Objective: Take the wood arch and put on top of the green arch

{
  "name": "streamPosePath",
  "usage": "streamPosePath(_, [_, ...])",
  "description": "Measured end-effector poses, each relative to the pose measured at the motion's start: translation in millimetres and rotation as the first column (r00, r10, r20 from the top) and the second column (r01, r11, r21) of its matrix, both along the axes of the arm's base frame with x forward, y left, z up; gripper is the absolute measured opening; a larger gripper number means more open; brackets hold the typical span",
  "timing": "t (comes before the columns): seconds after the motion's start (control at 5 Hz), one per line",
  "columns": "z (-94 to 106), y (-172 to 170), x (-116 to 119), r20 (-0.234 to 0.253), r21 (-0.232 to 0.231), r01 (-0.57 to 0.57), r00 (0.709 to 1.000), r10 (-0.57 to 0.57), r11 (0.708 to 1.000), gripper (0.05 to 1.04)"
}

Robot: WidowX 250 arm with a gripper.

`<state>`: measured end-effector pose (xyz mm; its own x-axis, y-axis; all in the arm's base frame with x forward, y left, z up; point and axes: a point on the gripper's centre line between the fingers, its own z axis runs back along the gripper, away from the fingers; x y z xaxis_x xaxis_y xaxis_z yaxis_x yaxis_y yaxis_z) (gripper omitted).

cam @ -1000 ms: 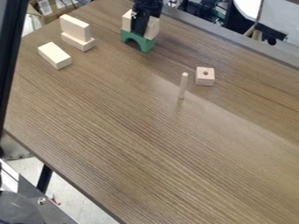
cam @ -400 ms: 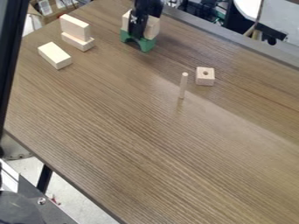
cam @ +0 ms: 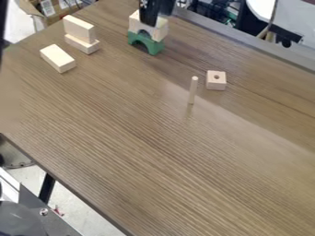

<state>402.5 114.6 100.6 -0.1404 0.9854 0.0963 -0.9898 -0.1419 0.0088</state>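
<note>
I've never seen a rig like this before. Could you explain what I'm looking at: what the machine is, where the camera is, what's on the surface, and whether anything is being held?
A fixed camera looks down at a slant on a wood-grain table. The machine is a black robot arm, coming in from the top edge; its gripper is over a plain wood arch, which sits on top of a green arch. Whether it grips the wood arch, I cannot tell. At the picture's left, one wooden block stands on edge upon another, with a third block lying nearby. Further right are an upright wooden peg and a small wooden block with a hole.
</note>
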Motion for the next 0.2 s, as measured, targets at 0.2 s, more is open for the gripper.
streamPosePath(0.2, [33.9, 8.4, -9.6, 0.088, -0.024, -0.027, 0.996, 0.029, 0.999, 0.999])
